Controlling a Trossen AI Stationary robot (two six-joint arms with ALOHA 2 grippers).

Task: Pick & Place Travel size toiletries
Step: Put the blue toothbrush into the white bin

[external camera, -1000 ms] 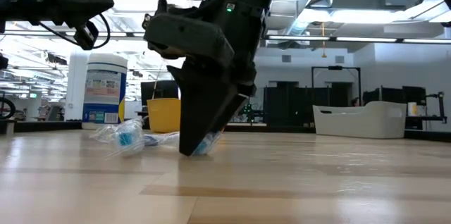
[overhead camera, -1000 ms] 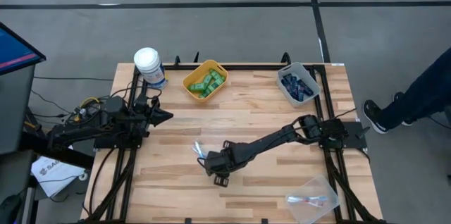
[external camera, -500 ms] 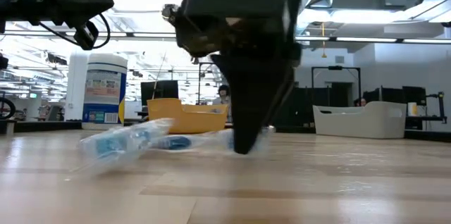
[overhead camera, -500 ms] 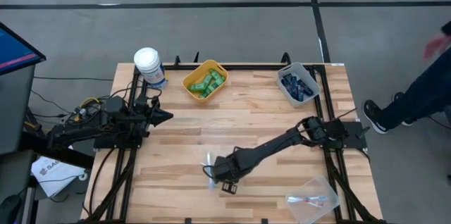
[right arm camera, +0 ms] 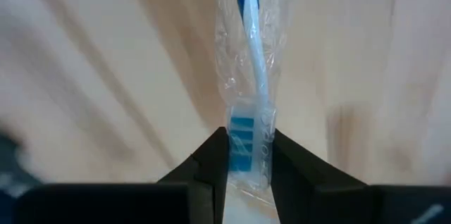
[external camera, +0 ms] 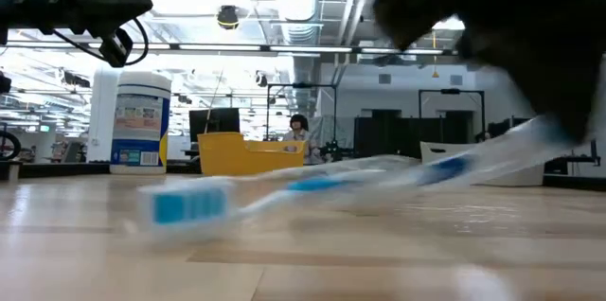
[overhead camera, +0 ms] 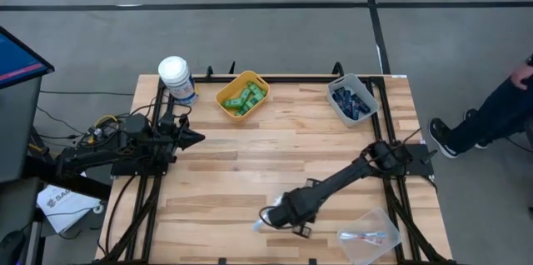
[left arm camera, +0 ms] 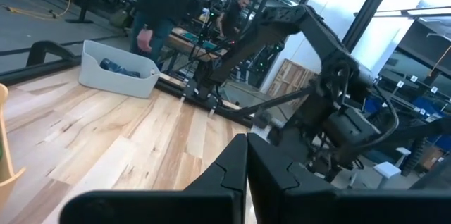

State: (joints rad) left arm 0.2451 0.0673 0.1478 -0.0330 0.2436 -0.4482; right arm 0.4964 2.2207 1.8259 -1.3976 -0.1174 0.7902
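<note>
My right gripper [overhead camera: 281, 216] is low over the table's near middle, shut on a white toothbrush with blue accents in a clear wrapper [overhead camera: 261, 226]. In the low view the toothbrush [external camera: 312, 185] stretches across the picture, and the gripper is a dark blur at the upper right. Green packs lie in the yellow bin [overhead camera: 243, 95] and navy tubes in the grey bin [overhead camera: 351, 101]. More toothbrushes lie in the clear bin [overhead camera: 370, 235]. My left gripper [overhead camera: 194, 137] waits shut above the table's left side. My right gripper pinches the wrapped toothbrush between its two fingers [right arm camera: 213, 160] at an end with a blue ribbed patch [right arm camera: 242, 139]. The fingers lie along the brush. The rest points away from them toward the table's left, its free end [external camera: 180, 208] sloping down; whether that end touches the table, I cannot tell.
A white-lidded canister [overhead camera: 176, 76] stands at the far left corner. The clear bin sits at the near right corner, right of the gripper. A person [overhead camera: 495, 111] stands beyond the table's right edge. Bare wood lies between the bins and the near edge.
My right gripper has travelled from the table's middle toward the near edge and to the right, taking the wrapped toothbrush with it. The brush has come much closer to the low camera and has turned, so its free end now trails to the left.
</note>
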